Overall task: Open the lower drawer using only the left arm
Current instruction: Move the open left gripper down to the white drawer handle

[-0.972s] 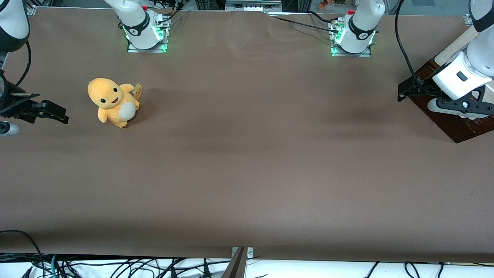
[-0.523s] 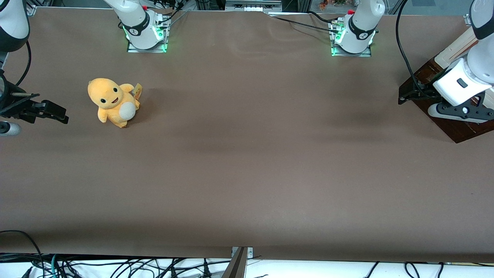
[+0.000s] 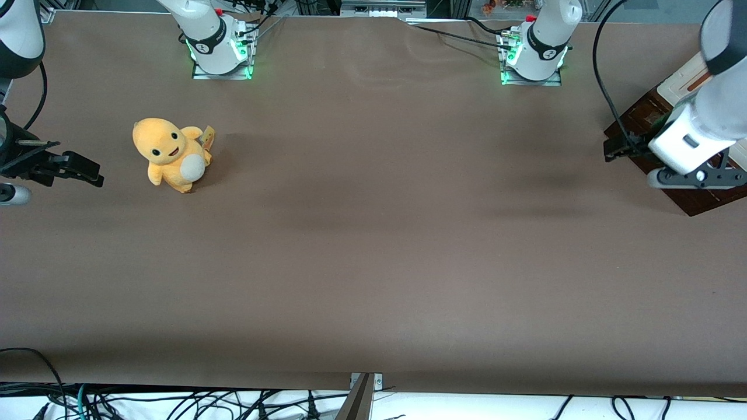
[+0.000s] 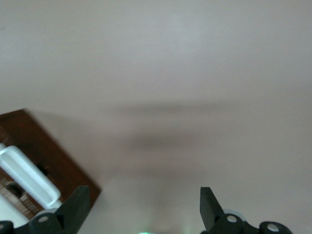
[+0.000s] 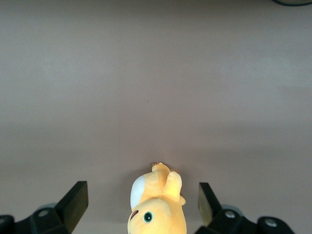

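A small dark-brown wooden cabinet (image 3: 688, 199) stands at the working arm's end of the table, its cream top (image 3: 680, 81) partly hidden by the left arm (image 3: 697, 131). The left wrist view shows a dark-brown drawer front (image 4: 46, 153) with a white bar handle (image 4: 27, 176). I cannot tell whether this is the lower drawer. The left arm's gripper (image 3: 691, 177) (image 4: 145, 195) hovers over the cabinet's front edge. It is open, with only bare table between its fingertips (image 4: 78, 202). The handle lies beside one finger, not between the two.
An orange plush toy (image 3: 171, 154) (image 5: 153, 207) sits on the brown table toward the parked arm's end. Two arm bases (image 3: 222, 52) (image 3: 534, 55) with green lights stand along the edge farthest from the front camera. Cables (image 3: 175, 402) hang below the near edge.
The left arm's wrist has tilted and shifted a little nearer the front camera over the cabinet. The plush toy and cabinet have not moved.
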Available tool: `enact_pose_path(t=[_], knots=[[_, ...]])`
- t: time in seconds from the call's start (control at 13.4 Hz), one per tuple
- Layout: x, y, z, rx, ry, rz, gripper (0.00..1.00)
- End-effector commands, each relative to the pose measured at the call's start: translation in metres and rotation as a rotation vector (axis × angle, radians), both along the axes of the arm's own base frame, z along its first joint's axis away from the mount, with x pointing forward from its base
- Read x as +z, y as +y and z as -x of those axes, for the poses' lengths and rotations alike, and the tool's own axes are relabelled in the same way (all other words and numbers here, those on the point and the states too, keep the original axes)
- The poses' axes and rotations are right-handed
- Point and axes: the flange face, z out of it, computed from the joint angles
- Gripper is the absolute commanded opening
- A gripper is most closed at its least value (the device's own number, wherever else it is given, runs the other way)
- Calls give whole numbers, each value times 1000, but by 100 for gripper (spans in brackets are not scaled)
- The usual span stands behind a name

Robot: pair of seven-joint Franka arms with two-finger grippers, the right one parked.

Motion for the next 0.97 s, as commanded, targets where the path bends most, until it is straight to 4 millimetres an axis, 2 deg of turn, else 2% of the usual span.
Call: enact_pose_path(t=[0.0, 0.07, 0.3, 0.45, 0.67, 0.75, 0.9], knots=[[-26, -4, -6, 39, 84, -129, 100], [-41, -7, -5, 51, 136, -158, 100], [-77, 0, -7, 73, 216, -379, 100], [-114, 7, -7, 137, 306, -517, 100], [-187, 8, -2, 263, 423, -826, 100], [-217, 13, -2, 307, 428, -914, 100], [-249, 27, 2, 344, 437, -1023, 100]])
